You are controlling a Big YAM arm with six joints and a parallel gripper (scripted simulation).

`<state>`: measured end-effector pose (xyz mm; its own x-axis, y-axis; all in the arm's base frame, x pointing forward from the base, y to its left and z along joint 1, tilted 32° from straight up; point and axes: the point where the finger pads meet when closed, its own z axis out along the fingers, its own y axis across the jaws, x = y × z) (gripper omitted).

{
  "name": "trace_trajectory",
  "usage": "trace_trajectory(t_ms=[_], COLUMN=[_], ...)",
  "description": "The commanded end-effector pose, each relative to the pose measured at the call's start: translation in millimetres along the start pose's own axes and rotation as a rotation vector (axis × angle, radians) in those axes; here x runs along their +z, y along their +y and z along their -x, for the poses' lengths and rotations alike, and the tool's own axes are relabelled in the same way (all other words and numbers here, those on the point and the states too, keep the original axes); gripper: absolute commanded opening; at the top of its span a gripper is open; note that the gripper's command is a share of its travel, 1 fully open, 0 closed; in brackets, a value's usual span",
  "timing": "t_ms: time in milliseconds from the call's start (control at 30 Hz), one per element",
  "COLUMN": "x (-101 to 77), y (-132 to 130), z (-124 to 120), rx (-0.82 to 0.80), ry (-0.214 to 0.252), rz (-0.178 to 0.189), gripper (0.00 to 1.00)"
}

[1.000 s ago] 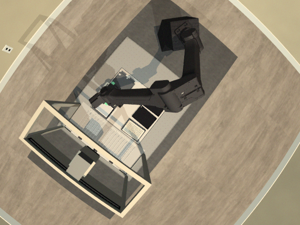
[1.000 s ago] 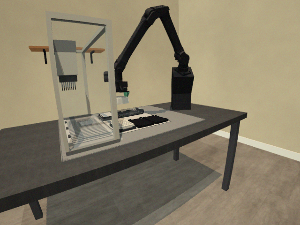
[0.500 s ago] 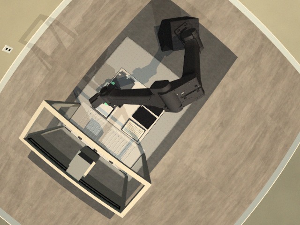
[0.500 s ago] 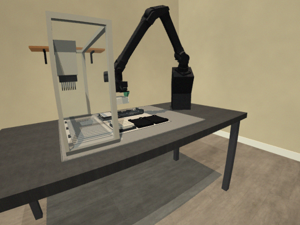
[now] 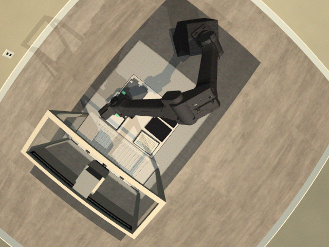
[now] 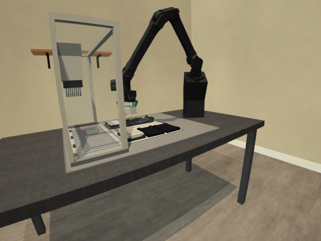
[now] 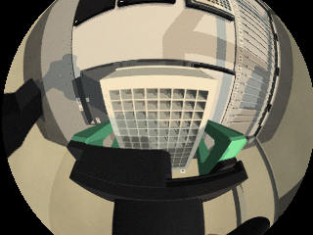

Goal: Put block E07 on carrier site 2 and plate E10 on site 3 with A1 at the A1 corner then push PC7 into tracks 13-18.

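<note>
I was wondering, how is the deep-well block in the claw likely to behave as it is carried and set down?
The block looks like a rigid moulded grid of square wells, so it probably won't flex. The claw grips it at two sides only, so it might pivot if jolted. It hangs above the carrier in the exterior view; being tall, it may catch tilted on the locators.

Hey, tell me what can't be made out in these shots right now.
- Deep-well block ID label and A1 corner: wrist view too coarse; gripper covers its near end.
- Carrier sites: top view, arm overhead.
- Track numbers: too small, all views.
- Lamp: not discernible.
</note>
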<state>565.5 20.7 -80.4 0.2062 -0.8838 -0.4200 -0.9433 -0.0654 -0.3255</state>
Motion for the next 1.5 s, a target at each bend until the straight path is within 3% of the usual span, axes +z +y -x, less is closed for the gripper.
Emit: trace_trajectory(t_ms=[0, 200, 233, 367, 533, 600, 767, 800, 900, 1467], x=[8.3, 19.3, 10.4, 33.0, 46.6, 46.1, 48.0, 31.3, 31.9, 39.0], y=[-18.1, -17.3, -18.7, -18.2, -17.8, -17.1, -16.2, -29.2, -31.3, -20.0], z=[0.3, 0.7, -17.2, 0.5, 0.8, -11.5, -14.7, -4.4, -2.7, 5.7], rx=[-0.003, -0.003, 0.025, -0.002, -0.002, 0.017, 0.022, 0.008, 0.001, -0.004], ry=[0.005, 0.004, 0.017, 0.003, 0.003, 0.011, 0.012, 0.012, 0.012, 0.007], rz=[-0.026, -0.025, -0.044, -0.025, -0.024, -0.033, -0.035, -0.053, -0.06, -0.043], gripper=[0.0, 0.0, 0.0, 0.0, 0.0, 0.0, 0.0, 0.0, 0.0, 0.0])
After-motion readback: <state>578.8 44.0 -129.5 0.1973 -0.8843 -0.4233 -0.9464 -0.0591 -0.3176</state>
